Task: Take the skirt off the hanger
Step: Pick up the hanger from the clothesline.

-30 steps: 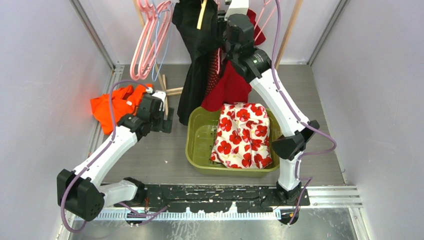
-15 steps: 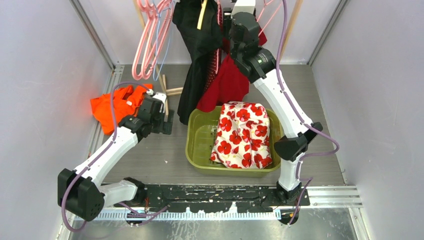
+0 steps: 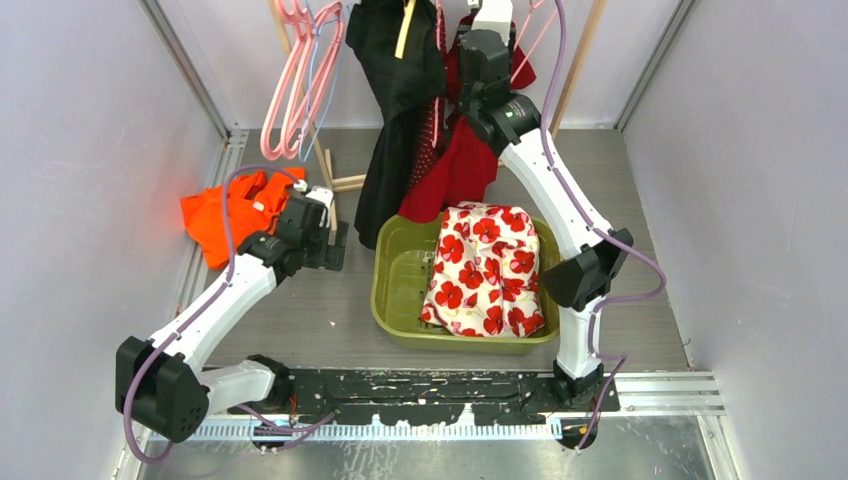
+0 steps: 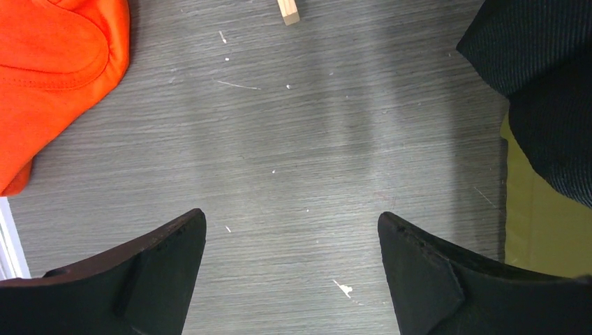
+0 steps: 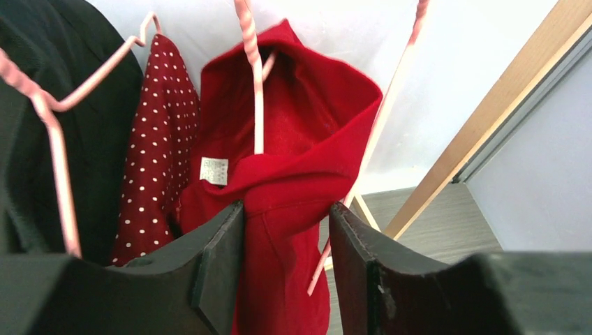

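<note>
Up top, R gripper (image 5: pixel 286 209) has its fingers narrowed onto a fold of the red skirt (image 5: pixel 293 160), fabric filling the gap btw them. Skirt hangs on a pink hanger (image 5: pixel 257 105) just above the fingertips, w/ a dotted garment (image 5: pixel 157 139) to their left. L gripper (image 4: pixel 292 215) is spread wide over the table (image 4: pixel 293 125), holding nothing; orange cloth (image 4: pixel 56 77) left of its fingers, black garment (image 4: pixel 544 84) to the right.
</note>
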